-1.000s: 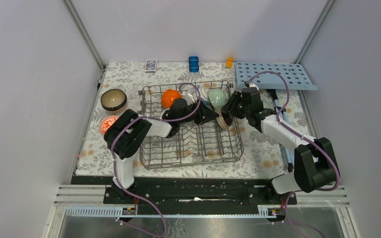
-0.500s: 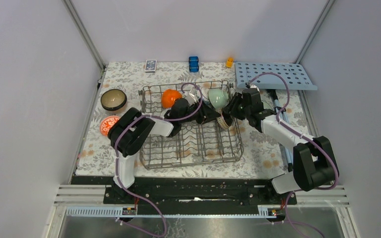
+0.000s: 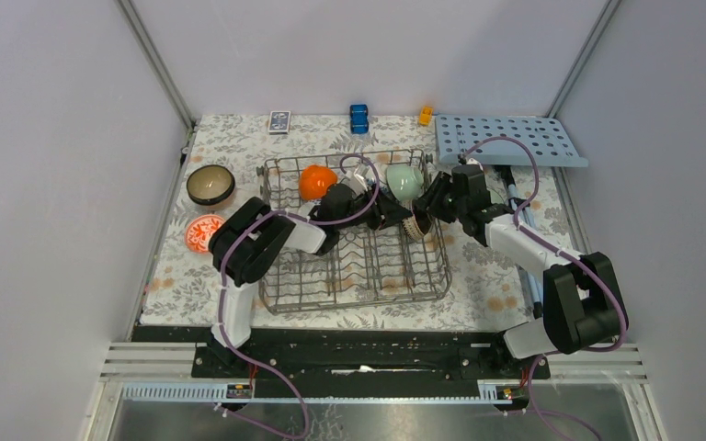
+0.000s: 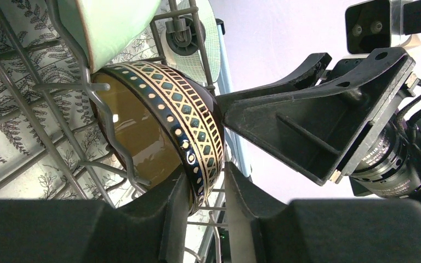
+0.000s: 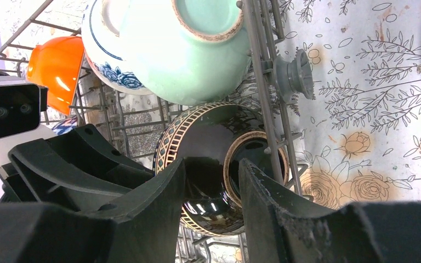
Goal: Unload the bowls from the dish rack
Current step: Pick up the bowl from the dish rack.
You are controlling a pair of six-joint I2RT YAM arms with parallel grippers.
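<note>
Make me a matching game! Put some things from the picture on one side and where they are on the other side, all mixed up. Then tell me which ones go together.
Things:
1. orange bowl
2. dark patterned bowl
3. brown bowl
4. light-blue board with holes

Places:
a. on the table, left of the dish rack
b. at the table's far right corner
c. in the rack's far row, toward the left
d. in the rack, right beside the pale green bowl

Pairs: 1-c, 2-d, 3-a, 4-b
</note>
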